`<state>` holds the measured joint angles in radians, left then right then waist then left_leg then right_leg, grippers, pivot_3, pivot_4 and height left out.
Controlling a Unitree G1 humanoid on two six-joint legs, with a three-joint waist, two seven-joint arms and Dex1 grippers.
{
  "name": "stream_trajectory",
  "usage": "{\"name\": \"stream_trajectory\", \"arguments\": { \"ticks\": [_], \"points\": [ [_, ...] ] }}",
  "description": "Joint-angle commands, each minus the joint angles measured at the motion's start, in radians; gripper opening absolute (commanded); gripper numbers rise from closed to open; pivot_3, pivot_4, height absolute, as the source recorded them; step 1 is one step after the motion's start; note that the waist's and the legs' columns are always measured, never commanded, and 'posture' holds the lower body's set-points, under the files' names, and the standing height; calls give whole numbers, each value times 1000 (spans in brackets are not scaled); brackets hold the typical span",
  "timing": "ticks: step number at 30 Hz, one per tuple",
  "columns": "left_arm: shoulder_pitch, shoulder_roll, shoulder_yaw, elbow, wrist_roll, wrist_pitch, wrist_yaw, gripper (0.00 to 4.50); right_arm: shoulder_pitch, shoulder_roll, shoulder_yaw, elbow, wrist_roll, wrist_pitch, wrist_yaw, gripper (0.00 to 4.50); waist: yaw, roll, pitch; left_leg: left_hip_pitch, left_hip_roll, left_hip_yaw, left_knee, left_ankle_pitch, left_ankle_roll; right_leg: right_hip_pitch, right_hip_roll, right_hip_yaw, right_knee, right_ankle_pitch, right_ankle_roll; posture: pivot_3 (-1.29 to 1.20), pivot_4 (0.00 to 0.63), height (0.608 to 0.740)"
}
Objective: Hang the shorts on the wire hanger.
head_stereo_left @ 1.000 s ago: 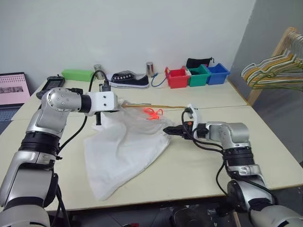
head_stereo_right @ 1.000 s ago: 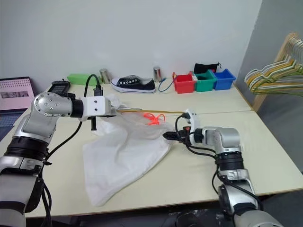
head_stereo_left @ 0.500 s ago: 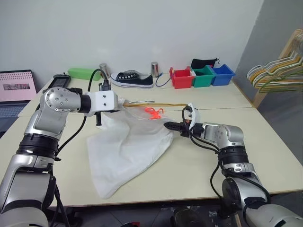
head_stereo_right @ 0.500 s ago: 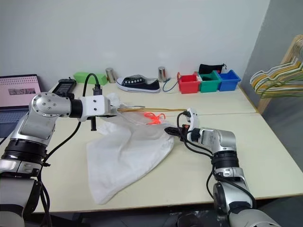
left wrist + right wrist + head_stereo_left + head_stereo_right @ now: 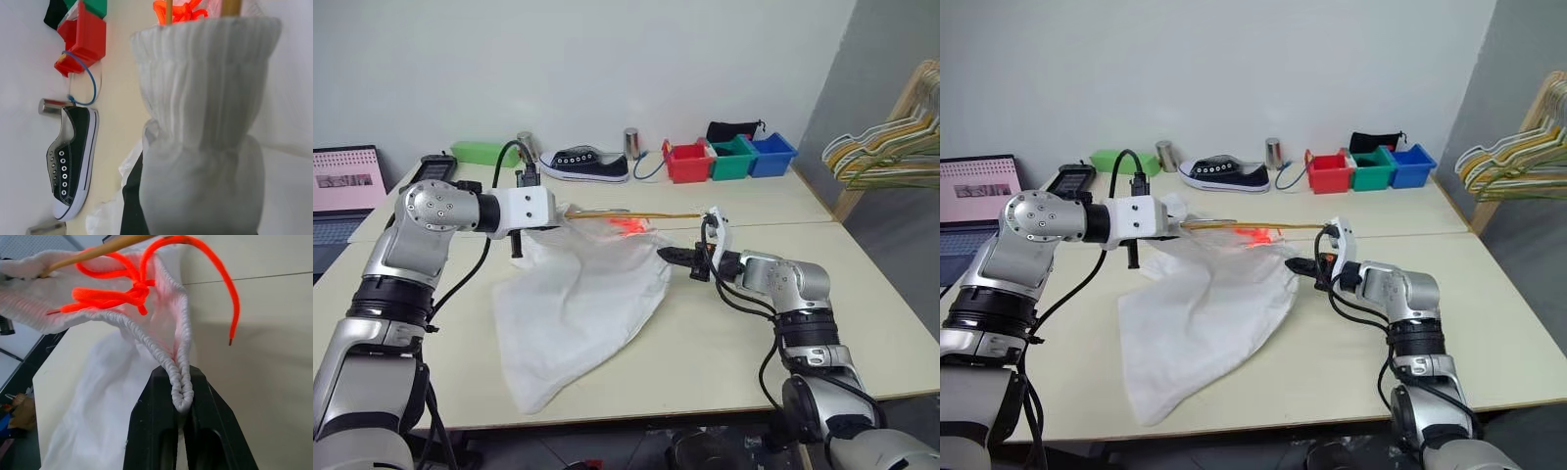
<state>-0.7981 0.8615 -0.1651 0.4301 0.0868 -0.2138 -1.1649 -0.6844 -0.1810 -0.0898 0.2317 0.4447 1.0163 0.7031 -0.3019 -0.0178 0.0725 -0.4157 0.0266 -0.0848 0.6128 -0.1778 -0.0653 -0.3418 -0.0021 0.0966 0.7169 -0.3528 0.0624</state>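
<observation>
While your right gripper (image 5: 180,396) pinches the shorts' (image 5: 578,304) waistband at centre frame, your left gripper (image 5: 558,211) seemingly clamps the wire hanger (image 5: 636,212) and bunched waistband.

The shorts (image 5: 573,313) are white with a ribbed waistband and a neon-orange drawstring (image 5: 117,291). The wire hanger (image 5: 636,213) is golden tan. At twelve o'clock on the cream bench (image 5: 724,343) sit red (image 5: 683,162), green (image 5: 731,157) and blue bins (image 5: 771,153) and a black-and-white sneaker (image 5: 585,164).
</observation>
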Motion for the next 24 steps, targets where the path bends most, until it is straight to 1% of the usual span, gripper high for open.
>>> {"name": "stream_trajectory", "arguments": {
  "ticks": [1, 5, 9, 16, 24],
  "points": [
    [7, 41, 56, -72, -94, 125, -80, 0, 36, -90, 96, -111, -62, -103, 29, 9, 0, 0, 0, 0, 0, 0, 0, 0, 0, 0, 0, 0, 0, 0, 0, -196, 0, 740],
    [77, 85, 64, -175, -175, 250, -186, 0, 49, -175, 135, -132, -94, -166, 56, 9, -3, 0, 0, -1, 0, 1, 0, 0, 0, -1, 0, 1, -1, 0, 0, -211, 0, 740],
    [98, 101, 62, -191, -187, 287, -205, 0, 27, -235, 143, -115, -103, -200, 75, 9, -2, 0, 0, 0, 1, 1, -1, 0, 0, 0, 1, 0, -1, 0, 0, -217, 0, 740],
    [107, 112, 30, -154, -123, 237, -189, 0, 22, -304, 161, -137, -103, -215, 115, 9, -2, 0, 0, 0, 1, 1, 0, 0, 0, 0, 1, 1, -1, 0, 1, -230, 0, 740],
    [137, 155, -3, -107, -34, 165, -184, 0, 12, -416, 188, -172, -113, -231, 175, 9, -4, 0, 0, 0, 1, 2, -1, 0, 0, 0, 1, 2, -2, -1, 0, -243, 0, 740]
  ]
}}
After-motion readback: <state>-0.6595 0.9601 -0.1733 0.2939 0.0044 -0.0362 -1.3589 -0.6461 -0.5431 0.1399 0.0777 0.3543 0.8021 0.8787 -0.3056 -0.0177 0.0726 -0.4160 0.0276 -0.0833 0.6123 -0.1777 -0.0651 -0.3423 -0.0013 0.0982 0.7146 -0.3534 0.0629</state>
